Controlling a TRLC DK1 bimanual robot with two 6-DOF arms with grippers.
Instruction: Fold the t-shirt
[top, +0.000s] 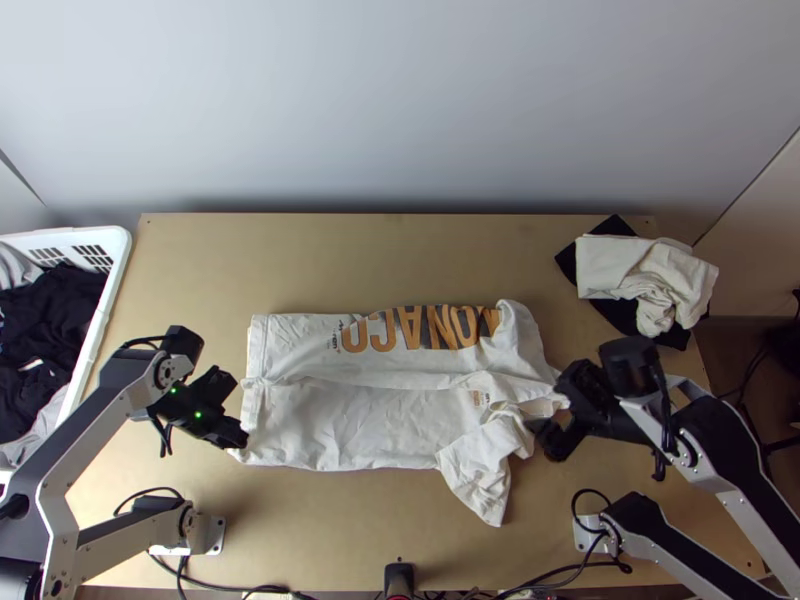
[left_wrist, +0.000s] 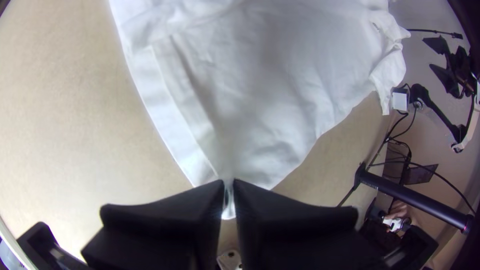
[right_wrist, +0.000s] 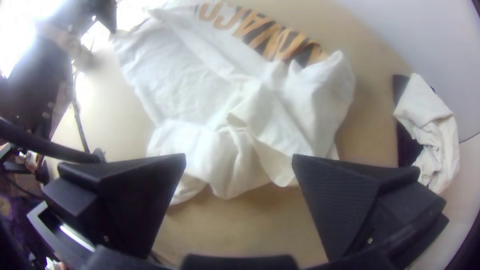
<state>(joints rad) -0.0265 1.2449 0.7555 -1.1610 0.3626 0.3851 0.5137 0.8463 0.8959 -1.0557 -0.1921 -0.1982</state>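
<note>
At the table's (top: 340, 525) left, the left gripper (top: 241, 440) pinches the shirt's (top: 350, 425) corner tightly; the right gripper (top: 552, 413), wide open by the bunched end, apparently holds nothing.

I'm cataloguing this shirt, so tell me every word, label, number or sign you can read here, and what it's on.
"MONACO": large letters on the white t-shirt, upside down in the top view, the M partly hidden.
Small print beside the large letters: too small to read.
Small mark near the shirt's bunched part: too small to read.
</note>
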